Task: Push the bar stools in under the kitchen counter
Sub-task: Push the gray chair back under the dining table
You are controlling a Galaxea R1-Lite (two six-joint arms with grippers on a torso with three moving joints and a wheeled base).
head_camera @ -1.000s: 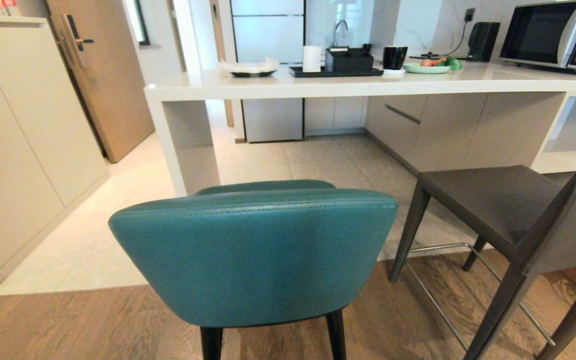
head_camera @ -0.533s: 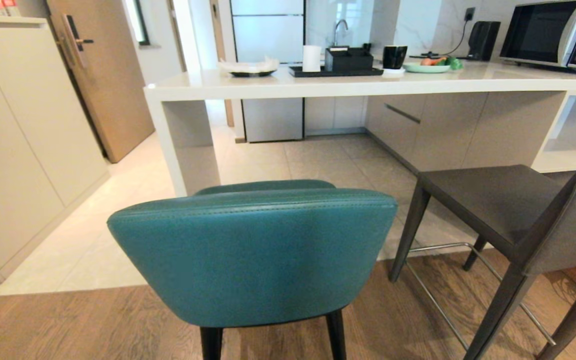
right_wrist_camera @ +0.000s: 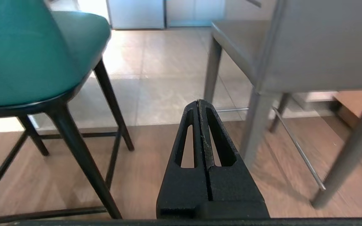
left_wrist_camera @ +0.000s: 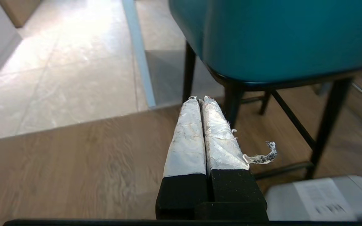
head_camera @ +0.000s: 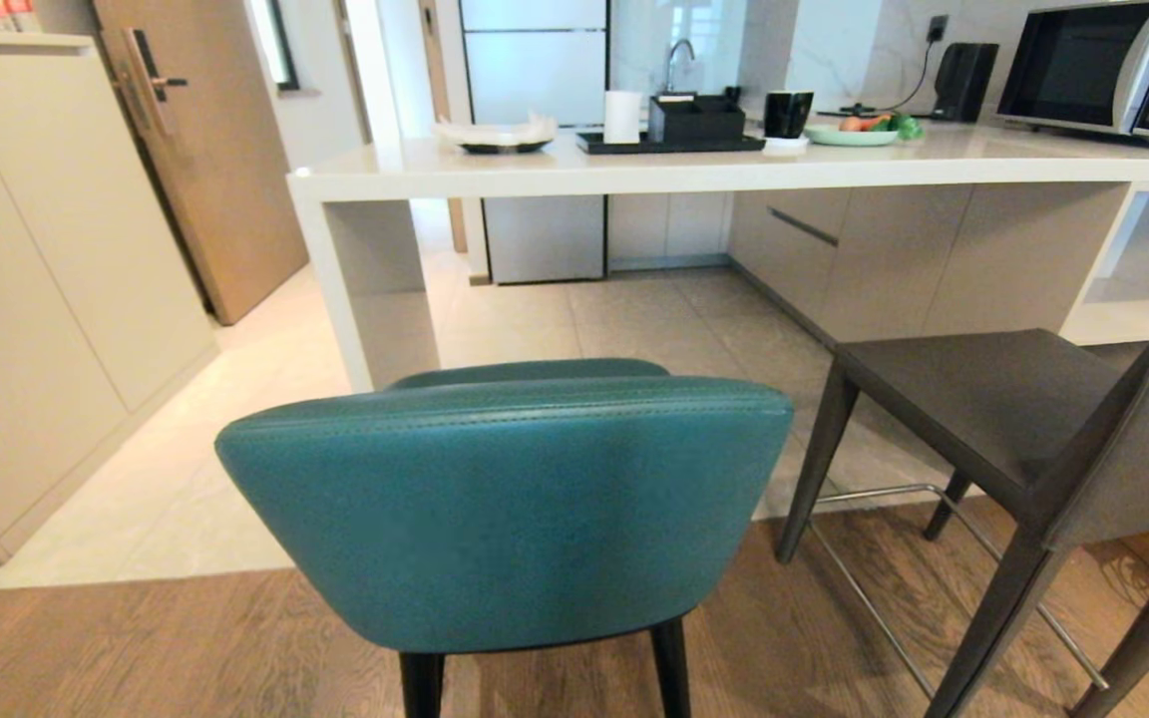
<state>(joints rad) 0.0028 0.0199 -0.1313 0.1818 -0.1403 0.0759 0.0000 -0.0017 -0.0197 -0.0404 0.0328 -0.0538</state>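
head: teal stool [head_camera: 505, 509] and grey stool [head_camera: 1033, 429] stand short of kitchen counter [head_camera: 694, 172] | left wrist: left gripper [left_wrist_camera: 199, 99], jaws together, low behind teal stool; should press squarely on backrest | right wrist: right gripper [right_wrist_camera: 199, 103], jaws together, between stools

Microwave [head_camera: 1103, 68] sits far right, a black speaker [head_camera: 963, 82] plugged in beside it. Green plate [head_camera: 851, 136] of vegetables, black mug [head_camera: 787, 114], then a dark tray [head_camera: 669, 145] carrying a black box [head_camera: 696, 118] and a white roll [head_camera: 621, 117]. Wooden door [head_camera: 200, 150] at left, tap [head_camera: 676, 55] in the background.
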